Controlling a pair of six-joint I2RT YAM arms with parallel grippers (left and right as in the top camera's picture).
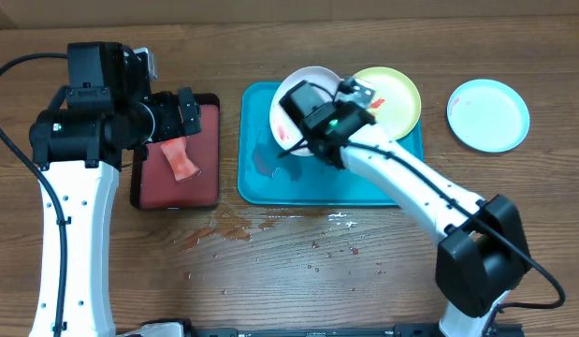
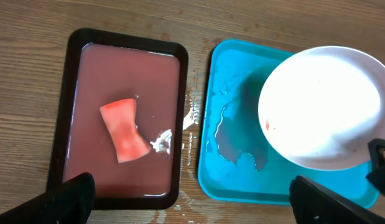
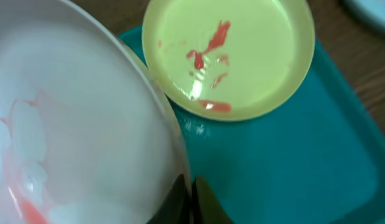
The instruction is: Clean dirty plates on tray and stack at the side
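Observation:
My right gripper (image 3: 189,202) is shut on the rim of the white plate (image 3: 68,124), which it holds tilted above the left part of the teal tray (image 1: 383,183). Red smears show on that plate's face. The yellow-green plate (image 3: 229,56), streaked with red sauce, lies at the tray's far right corner (image 1: 392,98). A light blue plate (image 1: 488,114) rests on the table to the right of the tray. My left gripper (image 2: 198,205) hangs open above the table between the two trays, with nothing between its fingers (image 2: 68,199).
A black-rimmed red tray (image 1: 209,178) of reddish water lies left of the teal tray, with an orange-pink sponge (image 2: 125,129) in it. A puddle (image 2: 232,140) sits on the teal tray's left side. Red drops and white specks (image 1: 270,234) dot the table in front.

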